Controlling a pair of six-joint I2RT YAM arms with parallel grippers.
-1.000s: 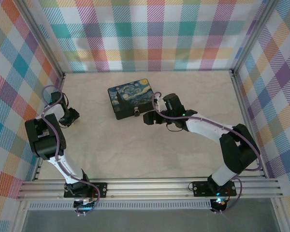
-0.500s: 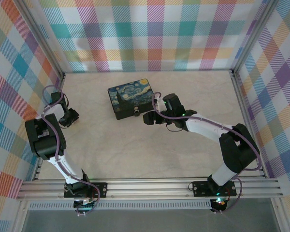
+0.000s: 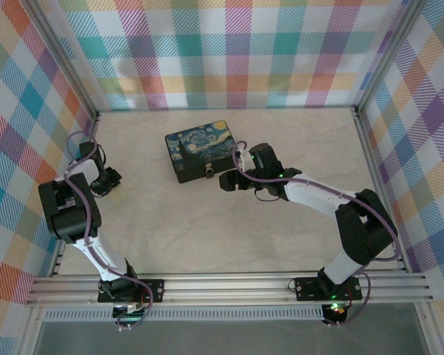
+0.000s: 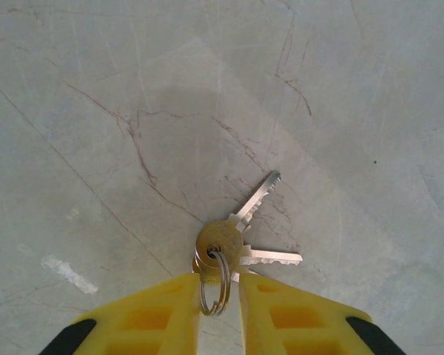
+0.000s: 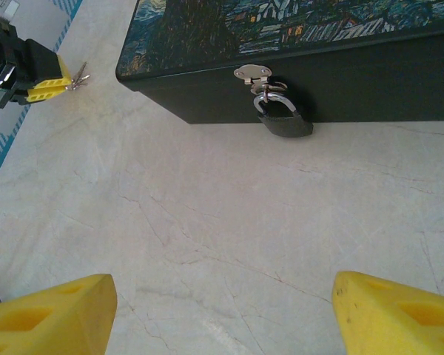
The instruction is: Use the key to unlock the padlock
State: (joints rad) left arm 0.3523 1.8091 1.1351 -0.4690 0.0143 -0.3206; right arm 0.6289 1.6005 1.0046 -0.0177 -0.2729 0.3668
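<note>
The key [image 4: 256, 197] lay flat on the pale, veined counter [image 4: 118, 103] on the left side, together with two other keys on one small ring [image 4: 216, 287]. The left end effector [image 4: 219, 281] was low over the counter, and its yellow fingers [image 4: 159, 310] stood close together with the ring in the narrow gap between them. Whether they already pinched the ring or only enclosed it, I cannot tell. From the right wrist camera the same bunch showed just at the yellow tips, far at the left, near the counter edge.

The padlock [image 5: 285, 118] hung on the front wall of the black box [image 5: 370, 74] with the painted lid. Its silvery loop passed through the metal hasp [image 5: 253, 72], and its dark body rested against the wall, just above the counter.

The right end effector [image 5: 222, 290] faced this wall from near – it was released, its two yellow fingers [image 5: 52, 310] wide apart and with nothing between them. It was apart from the padlock and the box. In the top view the box [image 3: 200, 148] stood near the middle of the counter, well apart from the left end effector [image 3: 108, 180].
</note>
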